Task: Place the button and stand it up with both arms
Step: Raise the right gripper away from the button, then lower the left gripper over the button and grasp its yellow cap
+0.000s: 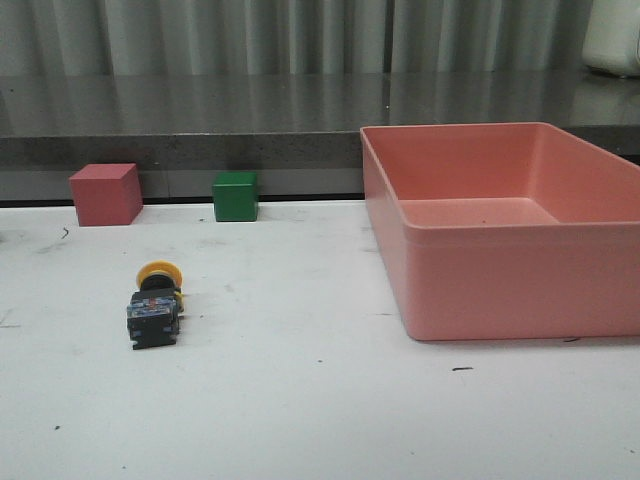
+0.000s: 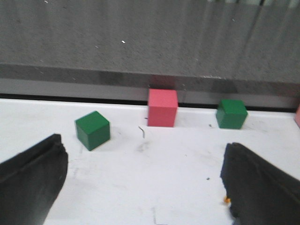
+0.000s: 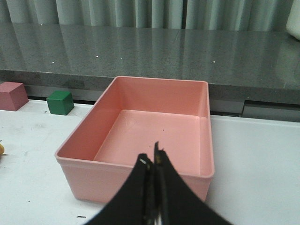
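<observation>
The button (image 1: 155, 305) lies on its side on the white table at the left, with its yellow cap pointing away and its black and bluish base toward the front. Neither arm shows in the front view. In the left wrist view my left gripper (image 2: 143, 187) is open over bare table, and nothing sits between its wide-spread dark fingers (image 2: 28, 183). A tiny orange speck (image 2: 227, 199) peeks out beside the other finger. My right gripper (image 3: 152, 159) is shut and empty, hanging in front of the pink bin (image 3: 136, 166). A yellow sliver (image 3: 1, 149) shows at that view's edge.
A large pink bin (image 1: 500, 300) stands on the right half of the table. A pink cube (image 1: 105, 193) and a green cube (image 1: 235, 196) sit at the back edge by the dark ledge. Another green cube (image 2: 93, 130) lies nearer the left gripper.
</observation>
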